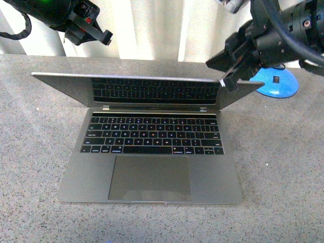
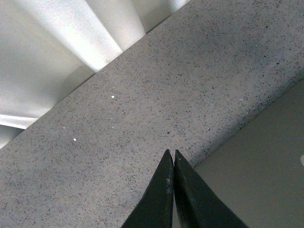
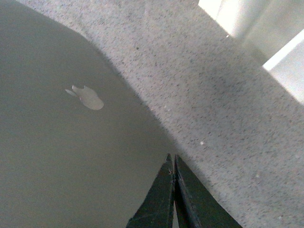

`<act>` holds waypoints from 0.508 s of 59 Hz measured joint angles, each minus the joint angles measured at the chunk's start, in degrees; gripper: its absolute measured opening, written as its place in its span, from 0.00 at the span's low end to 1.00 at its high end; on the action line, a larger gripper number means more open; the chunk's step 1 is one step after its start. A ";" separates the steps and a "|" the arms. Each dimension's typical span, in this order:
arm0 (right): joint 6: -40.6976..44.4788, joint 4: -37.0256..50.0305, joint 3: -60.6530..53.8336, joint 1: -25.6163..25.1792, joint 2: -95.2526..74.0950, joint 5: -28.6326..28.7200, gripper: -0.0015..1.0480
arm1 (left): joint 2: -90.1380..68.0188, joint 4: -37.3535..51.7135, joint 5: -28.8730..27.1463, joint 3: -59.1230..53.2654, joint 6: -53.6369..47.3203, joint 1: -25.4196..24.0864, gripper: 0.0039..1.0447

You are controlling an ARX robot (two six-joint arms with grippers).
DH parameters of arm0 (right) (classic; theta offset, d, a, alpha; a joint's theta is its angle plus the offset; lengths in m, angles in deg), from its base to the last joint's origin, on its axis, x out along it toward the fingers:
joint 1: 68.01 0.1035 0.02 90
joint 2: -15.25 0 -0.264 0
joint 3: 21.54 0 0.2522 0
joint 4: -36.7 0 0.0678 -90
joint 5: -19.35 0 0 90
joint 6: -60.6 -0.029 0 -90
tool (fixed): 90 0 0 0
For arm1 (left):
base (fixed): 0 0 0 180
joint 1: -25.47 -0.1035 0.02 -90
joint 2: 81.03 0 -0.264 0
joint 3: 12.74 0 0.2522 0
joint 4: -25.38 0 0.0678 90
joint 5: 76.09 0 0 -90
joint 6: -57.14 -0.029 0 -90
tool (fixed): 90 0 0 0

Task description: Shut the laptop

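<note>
The slim grey laptop (image 1: 152,167) lies in the middle of the speckled table, base flat and keyboard showing. Its lid (image 1: 147,78) leans forward over the keys, and the glossy screen mirrors the keyboard. My right gripper (image 1: 224,82) is shut, with its tips at the lid's upper right edge. The right wrist view shows that gripper (image 3: 172,156) over the back of the lid (image 3: 71,156), near the silver apple logo (image 3: 86,97). My left gripper (image 1: 105,37) hangs shut above the lid's left part, apart from it. In the left wrist view its tips (image 2: 172,153) are over the table beside the lid's edge (image 2: 261,171).
A blue dome-shaped object (image 1: 277,83) sits on the table behind the laptop's right corner, under the right arm. The speckled grey tabletop (image 1: 283,167) runs back to a white pleated backdrop (image 1: 152,25).
</note>
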State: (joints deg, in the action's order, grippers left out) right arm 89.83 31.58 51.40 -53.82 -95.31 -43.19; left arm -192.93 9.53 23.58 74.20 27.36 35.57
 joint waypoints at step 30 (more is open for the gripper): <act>0.02 1.77 -3.76 0.48 1.11 -0.46 0.01 | 5.05 5.16 -0.87 -13.44 5.03 2.82 0.03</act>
State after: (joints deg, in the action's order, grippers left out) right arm 89.86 33.35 47.64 -53.34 -94.20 -43.65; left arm -187.88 14.69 22.70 60.76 32.39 38.39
